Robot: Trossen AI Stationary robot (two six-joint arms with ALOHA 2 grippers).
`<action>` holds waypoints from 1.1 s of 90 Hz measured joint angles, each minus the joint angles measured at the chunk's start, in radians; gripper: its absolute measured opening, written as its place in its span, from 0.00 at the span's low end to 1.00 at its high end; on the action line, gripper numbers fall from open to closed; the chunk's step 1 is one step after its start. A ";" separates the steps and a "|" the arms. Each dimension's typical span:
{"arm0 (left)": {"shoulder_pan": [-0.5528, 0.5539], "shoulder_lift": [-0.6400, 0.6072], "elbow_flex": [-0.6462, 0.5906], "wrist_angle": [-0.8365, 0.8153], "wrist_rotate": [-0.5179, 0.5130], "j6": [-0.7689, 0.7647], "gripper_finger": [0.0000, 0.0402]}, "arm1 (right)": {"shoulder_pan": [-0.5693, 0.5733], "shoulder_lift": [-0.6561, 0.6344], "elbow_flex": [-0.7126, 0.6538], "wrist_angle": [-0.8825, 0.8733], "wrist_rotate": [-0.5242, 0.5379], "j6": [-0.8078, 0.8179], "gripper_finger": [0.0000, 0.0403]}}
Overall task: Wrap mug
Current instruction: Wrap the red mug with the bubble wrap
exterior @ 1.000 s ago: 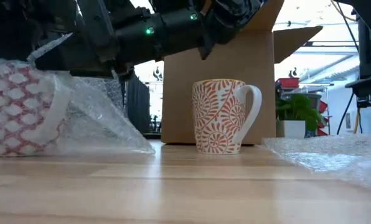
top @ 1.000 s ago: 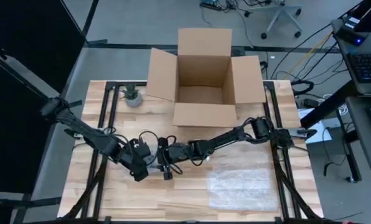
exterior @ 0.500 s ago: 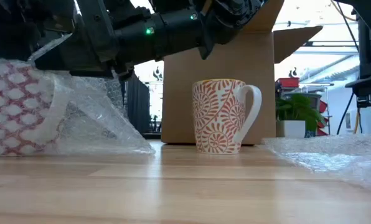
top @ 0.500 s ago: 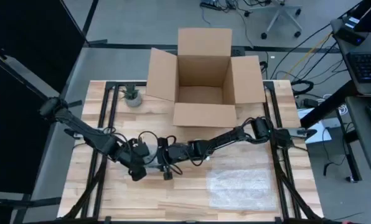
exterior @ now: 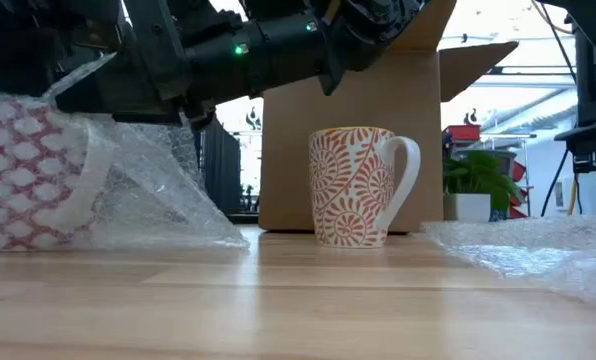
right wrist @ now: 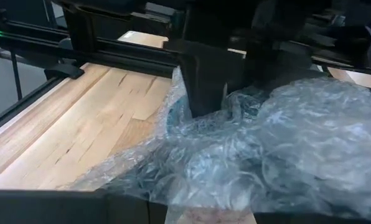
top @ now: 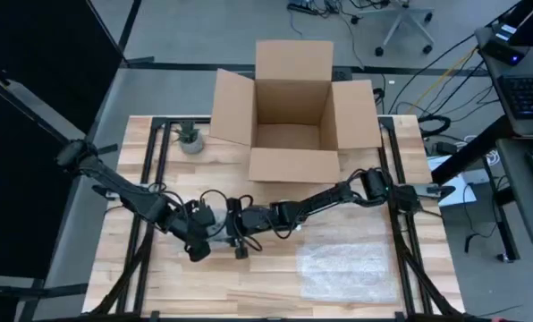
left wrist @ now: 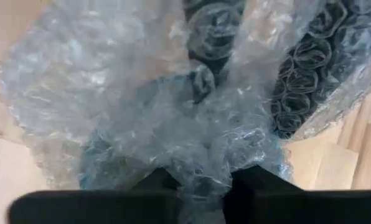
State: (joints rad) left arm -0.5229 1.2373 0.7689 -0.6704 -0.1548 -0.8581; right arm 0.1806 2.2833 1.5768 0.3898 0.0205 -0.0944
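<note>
Meanwhile cardboard box (top: 291,121) empty; both jaws clamp bubble wrap (exterior: 148,195) round mug (exterior: 33,175).

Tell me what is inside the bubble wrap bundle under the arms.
Inside the bubble wrap is a mug with a red lattice pattern, standing upright. Its handle and top are covered.

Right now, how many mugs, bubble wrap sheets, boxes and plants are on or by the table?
Mugs: 2, one wrapped mug, one bare mug
Bubble wrap sheets: 2, wrap around mug, spare sheet
Cardboard box: 1
Potted plant: 1
Total: 6
</note>
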 joint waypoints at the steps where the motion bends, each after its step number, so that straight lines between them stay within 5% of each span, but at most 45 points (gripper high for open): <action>1: 0.000 0.000 0.000 0.000 0.002 0.000 0.22 | 0.000 0.000 0.000 0.000 0.000 0.000 0.39; 30: 0.027 -0.019 0.003 -0.019 0.083 0.002 0.51 | 0.001 0.000 0.000 0.000 -0.004 -0.003 0.39; 47: 0.051 -0.054 0.065 -0.171 0.111 0.003 0.52 | 0.000 0.000 0.000 -0.001 0.003 -0.004 0.39; 65: 0.052 -0.059 0.197 -0.404 0.035 0.053 0.52 | 0.000 0.000 0.000 -0.005 0.004 -0.005 0.39; 99: 0.055 -0.060 0.258 -0.494 -0.151 0.082 0.52 | 0.000 0.000 0.000 -0.007 0.001 -0.004 0.39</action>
State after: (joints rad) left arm -0.4674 1.1774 1.0266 -1.1648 -0.3053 -0.7757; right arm 0.1802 2.2829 1.5768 0.3832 0.0216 -0.0986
